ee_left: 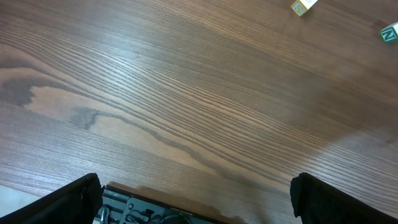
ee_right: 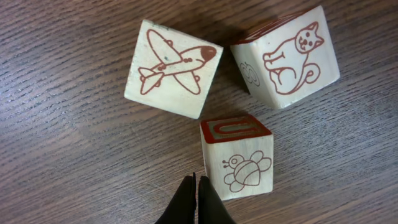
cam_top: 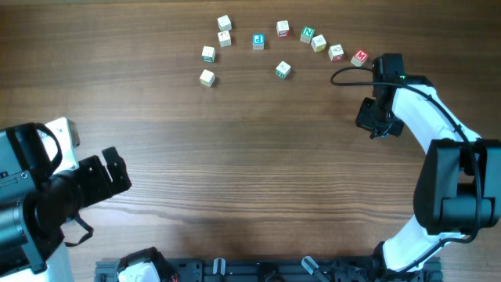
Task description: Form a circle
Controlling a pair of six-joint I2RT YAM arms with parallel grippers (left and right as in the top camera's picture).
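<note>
Presently catalogued: the circle (cam_top: pixel 282 29), an unclosed arc of small pale wooden alphabet cubes lying along the far side of the wooden table (cam_top: pixel 250 172), with eleven cubes countable from overhead. The arc's left end is a plain pale cube (cam_top: pixel 207 77). Its upper run includes a blue-lettered cube (cam_top: pixel 258 41) and a green N cube (cam_top: pixel 307 34). Its right end is a red-faced cube (cam_top: pixel 360 57), just beside the right gripper (cam_top: pixel 382 66). One green-lettered cube (cam_top: pixel 283 70) sits apart, inside the curve and nearer the robot than its neighbours. In the wrist view the right gripper (ee_right: pixel 196 198) has its two dark fingertips pressed together with nothing between them, low over the wood. Three cubes lie before it: an airplane cube (ee_right: pixel 173 68), a cat cube (ee_right: pixel 287 59) turned at an angle and close to the airplane cube's corner, and a bee cube (ee_right: pixel 237 158) bearing a red-framed letter. The bee cube is just to the right of the fingertips, and contact cannot be told. Which overhead cubes these three are cannot be told either. The left gripper (cam_top: pixel 117 174) is at the near left of the table, well apart from the arc, its jaws spread wide and holding nothing. Its wrist view shows the left gripper (ee_left: pixel 196 208) over bare wood grain, with two cubes at the frame's far right corner.
</note>
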